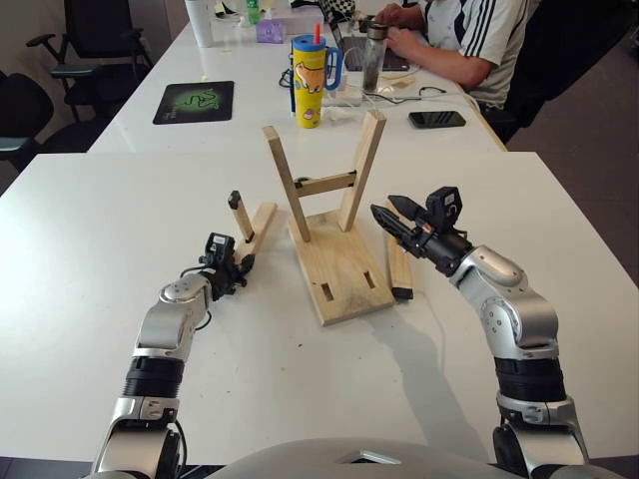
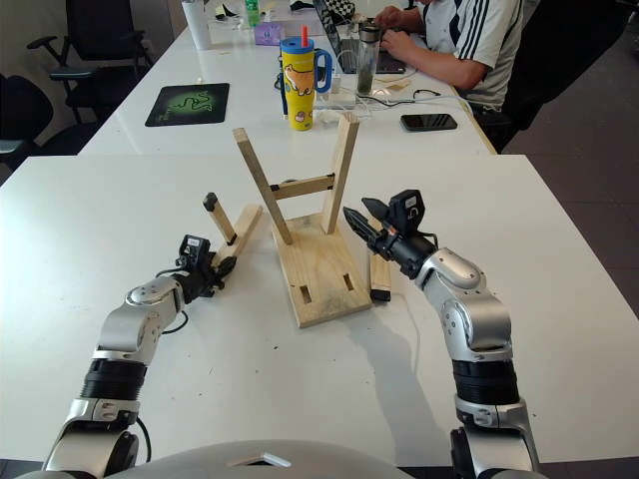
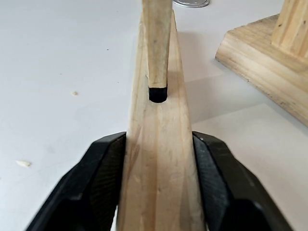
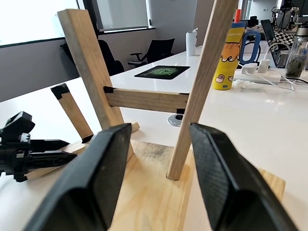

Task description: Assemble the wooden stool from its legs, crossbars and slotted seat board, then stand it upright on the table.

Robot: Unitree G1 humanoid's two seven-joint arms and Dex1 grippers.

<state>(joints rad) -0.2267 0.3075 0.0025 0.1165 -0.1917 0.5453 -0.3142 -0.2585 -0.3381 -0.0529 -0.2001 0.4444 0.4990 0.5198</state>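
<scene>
Jaws: left jaws pinch the loose leg [image 3: 159, 168]; right jaws partly open.

Left pincer [image 1: 243, 264]: black, two slim tapered fingers, with broad matte black pads [image 3: 96, 187] seen up close. Small black camera box [image 1: 217, 245] just behind pincer. Thin black cable [image 1: 199, 321] loops behind wrist. Left arm [image 1: 165, 324]: rounded silver-grey shells, black ribbed collar [image 1: 153, 379] farther back. Right pincer [image 1: 383, 205]: same black pointed fingers [image 4: 103, 183], boxy black camera module [image 1: 445, 206] behind. Right arm [image 1: 514, 317]: bulkier silver shells, matching ribbed band.
</scene>
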